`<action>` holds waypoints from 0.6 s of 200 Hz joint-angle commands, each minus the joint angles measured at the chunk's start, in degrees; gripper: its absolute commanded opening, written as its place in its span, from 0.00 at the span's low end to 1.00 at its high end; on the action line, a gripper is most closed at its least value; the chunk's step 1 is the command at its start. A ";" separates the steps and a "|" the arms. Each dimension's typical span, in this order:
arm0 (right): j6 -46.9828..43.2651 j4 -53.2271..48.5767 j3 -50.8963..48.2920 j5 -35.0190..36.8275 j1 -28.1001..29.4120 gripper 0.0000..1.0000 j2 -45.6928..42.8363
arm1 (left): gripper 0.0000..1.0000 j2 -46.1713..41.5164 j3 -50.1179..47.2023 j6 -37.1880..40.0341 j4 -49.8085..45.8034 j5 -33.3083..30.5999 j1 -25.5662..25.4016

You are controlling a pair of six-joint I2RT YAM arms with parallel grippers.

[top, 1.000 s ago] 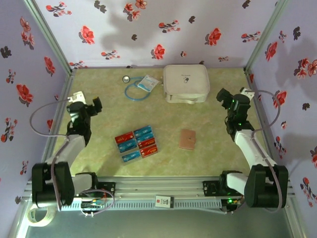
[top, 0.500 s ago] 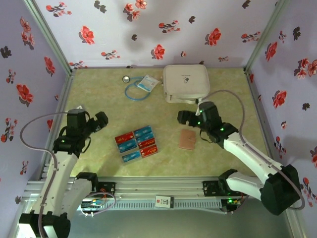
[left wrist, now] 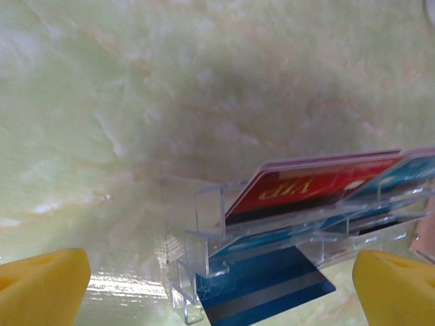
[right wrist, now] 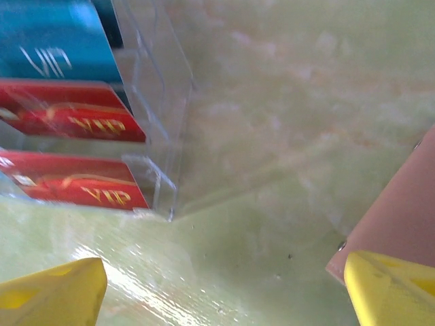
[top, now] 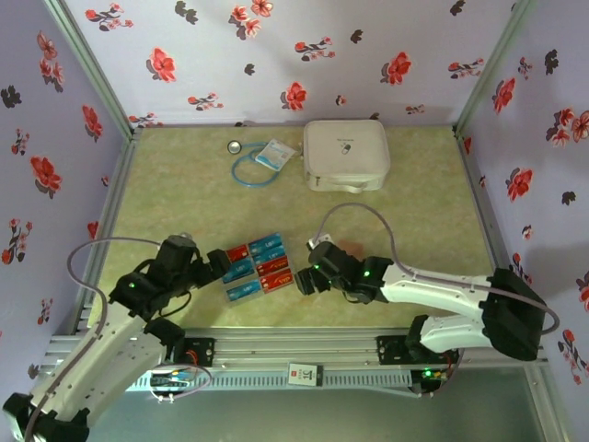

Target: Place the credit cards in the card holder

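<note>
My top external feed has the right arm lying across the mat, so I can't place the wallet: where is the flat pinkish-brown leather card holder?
Observer: The right wrist view catches a corner of the pinkish-brown leather card holder at its right edge, flat on the green marbled mat, next to a yellow fingertip.
Operator: Are the right jaws on anything?
Observer: No, they stand open over bare mat.
Operator: The red and blue cards look loose.
Observer: They stand tilted in a clear plastic tiered rack; left wrist view shows a red credit card in an upper slot, a blue credit card with a dark stripe lowest.
</note>
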 commanded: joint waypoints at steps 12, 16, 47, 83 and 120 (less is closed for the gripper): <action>1.30 3.22 -0.16 4.20 2.29 0.91 4.72 | 1.00 3.34 -1.28 -3.52 5.77 -3.02 -3.37; 1.35 3.51 -0.04 4.35 2.57 0.91 5.14 | 1.00 3.85 -1.36 -3.48 6.46 -3.02 -3.60; 1.85 5.62 0.23 5.37 3.77 0.93 8.55 | 1.00 6.79 -1.68 -3.11 11.18 -2.98 -4.86; 2.55 8.51 0.50 5.90 4.09 0.94 11.25 | 1.00 9.44 -1.83 -2.80 15.48 -2.96 -5.25; 3.67 10.29 1.33 9.77 4.10 0.94 13.55 | 1.00 12.31 -1.53 -1.95 19.19 -2.91 -5.31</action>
